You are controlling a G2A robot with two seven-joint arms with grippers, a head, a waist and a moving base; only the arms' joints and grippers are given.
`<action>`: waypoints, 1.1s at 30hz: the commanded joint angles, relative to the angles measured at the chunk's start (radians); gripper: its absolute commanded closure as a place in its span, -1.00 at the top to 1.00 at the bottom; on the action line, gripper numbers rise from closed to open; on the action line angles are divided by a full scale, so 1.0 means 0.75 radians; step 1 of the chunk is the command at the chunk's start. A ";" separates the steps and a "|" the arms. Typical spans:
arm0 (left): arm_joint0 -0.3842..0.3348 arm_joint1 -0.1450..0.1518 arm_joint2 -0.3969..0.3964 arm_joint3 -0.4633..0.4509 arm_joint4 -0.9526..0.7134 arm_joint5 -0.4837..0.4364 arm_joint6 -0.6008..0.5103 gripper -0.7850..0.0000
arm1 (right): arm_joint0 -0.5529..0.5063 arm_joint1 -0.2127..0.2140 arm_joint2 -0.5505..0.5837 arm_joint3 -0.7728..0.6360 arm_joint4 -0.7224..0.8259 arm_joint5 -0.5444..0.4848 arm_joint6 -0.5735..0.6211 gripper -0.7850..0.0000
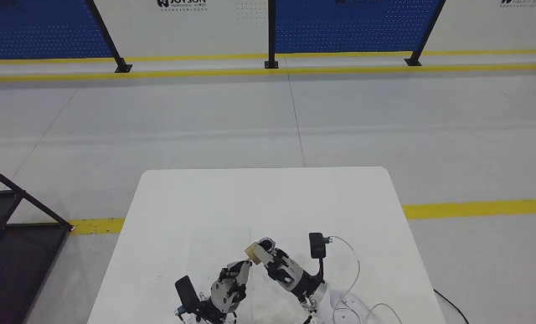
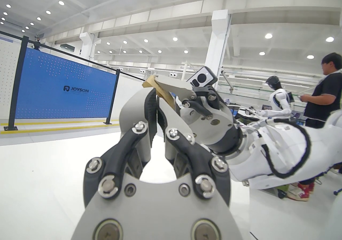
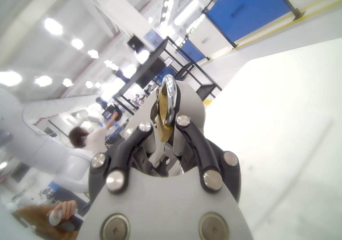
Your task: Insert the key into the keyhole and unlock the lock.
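Where the two arms meet over the near edge of the white table point(image 1: 251, 198), we find the padlock point(image 1: 253, 254) held off the surface, about midway between the table's left and right sides. The right gripper point(image 3: 167, 103) is what holds it, with its two fingers clamped on the flat faces of the lock. We see a brass body point(image 3: 163, 124), blocky and dull yellow, and a bright chrome shackle point(image 3: 171, 88) bent in a smooth U. Judged from the right wrist view, the lock's long axis runs across the fingers, with the shackle pointing out toward the camera and the foot of the body away from it. From the top view, the right gripper slants up toward the far left. The left gripper point(image 2: 154, 103) rises from the near left, and its tip sits just beside the brass. Its fingers point(image 2: 132, 110) are smooth pale shells driven by curved black links on silver bolts. Their black ribbed pads point(image 2: 151, 107) are pressed together, and we cannot tell whether anything lies between them, because the pads hide the gap. The table top is plain, matte and smooth, with rounded corners.
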 commanded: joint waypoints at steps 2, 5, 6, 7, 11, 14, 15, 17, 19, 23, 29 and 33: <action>-0.002 -0.002 -0.003 0.007 0.027 0.084 0.004 -1.00 | -0.001 0.001 -0.002 -0.001 -0.007 0.006 0.002 -1.00; -0.002 -0.003 -0.003 0.008 0.045 0.137 0.000 -1.00 | -0.002 0.002 -0.004 -0.002 -0.016 0.013 0.001 -1.00; -0.002 -0.003 -0.006 0.008 0.051 0.157 -0.002 -1.00 | -0.002 0.002 -0.004 -0.003 -0.018 0.015 0.001 -1.00; -0.001 -0.003 -0.007 0.006 0.057 0.172 -0.001 -1.00 | -0.003 0.002 -0.005 -0.004 -0.021 0.017 0.000 -1.00; 0.002 -0.001 -0.023 0.002 0.103 0.274 -0.006 -1.00 | -0.004 0.003 -0.006 -0.006 -0.028 0.020 -0.002 -1.00; 0.006 -0.001 -0.028 -0.004 0.127 0.327 -0.008 -1.00 | -0.005 0.005 -0.006 -0.008 -0.033 0.021 -0.001 -1.00; 0.005 0.000 -0.034 -0.005 0.144 0.359 -0.007 -1.00 | -0.006 0.005 -0.006 -0.008 -0.033 0.021 -0.001 -1.00; 0.007 0.000 -0.038 -0.006 0.159 0.393 -0.010 -1.00 | -0.006 0.006 -0.007 -0.009 -0.033 0.021 -0.001 -1.00; 0.007 0.001 -0.042 -0.007 0.171 0.422 -0.009 -1.00 | -0.007 0.006 -0.007 -0.010 -0.033 0.021 -0.002 -1.00; 0.006 0.001 -0.051 -0.005 0.190 0.472 -0.010 -1.00 | -0.008 0.008 -0.007 -0.010 -0.036 0.024 -0.002 -1.00; 0.004 0.001 -0.062 0.001 0.227 0.544 -0.014 -1.00 | -0.009 0.010 -0.009 -0.013 -0.034 0.022 -0.005 -1.00; 0.003 0.003 -0.071 0.001 0.261 0.585 -0.029 -1.00 | -0.010 0.011 -0.009 -0.014 -0.032 0.025 -0.004 -1.00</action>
